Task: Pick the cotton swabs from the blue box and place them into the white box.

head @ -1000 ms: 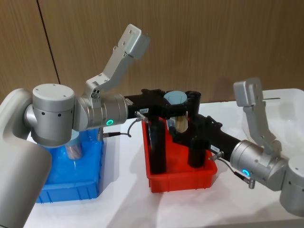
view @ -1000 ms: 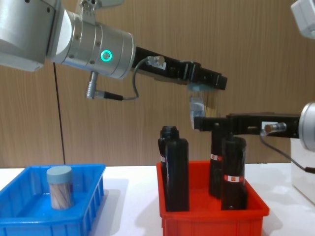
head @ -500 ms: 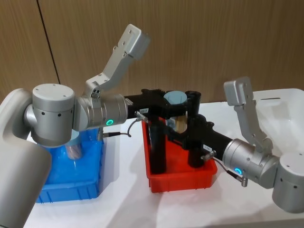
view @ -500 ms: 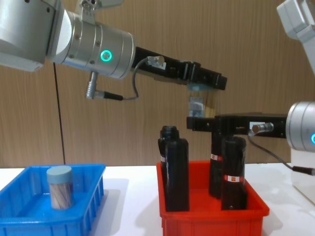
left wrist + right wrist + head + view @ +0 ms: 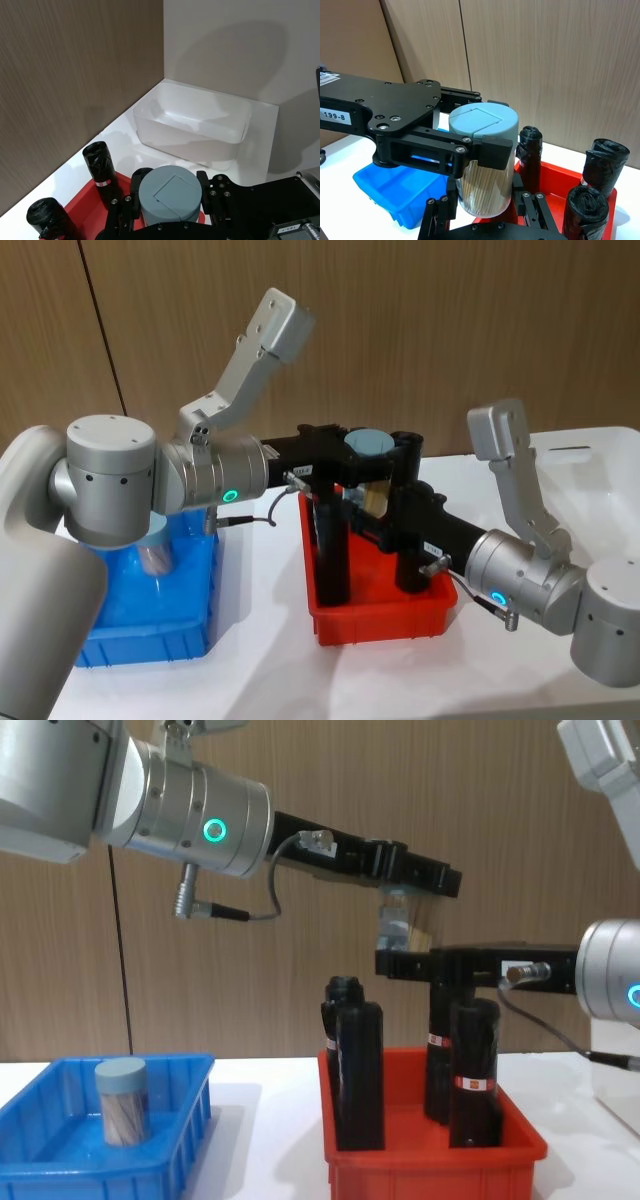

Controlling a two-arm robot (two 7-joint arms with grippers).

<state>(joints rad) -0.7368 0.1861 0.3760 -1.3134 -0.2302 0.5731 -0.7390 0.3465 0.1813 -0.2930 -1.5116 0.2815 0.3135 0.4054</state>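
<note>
- From the head: stretches the left arm across to the right and holds a cotton swab jar aloft in the left gripper, clenched just under the grey-blue lid, above the red bin.
- Has the right gripper level at the jar's lower half; cannot tell whether it is gripping.
- Hides part of a second jar in the blue box behind the left forearm. Shows the white box at far right, behind the right arm.
- From the chest: shows the height plainly, with the held jar above the black bag rolls and the left gripper over the right. Shows the second jar whole and upright.
- From the left wrist: looks down on the lid between the pads, with the white box beyond and apart from the red bin.
- From the right wrist: shows pale sticks through the clear wall, black bag rolls close beside and the blue box farther off.
</note>
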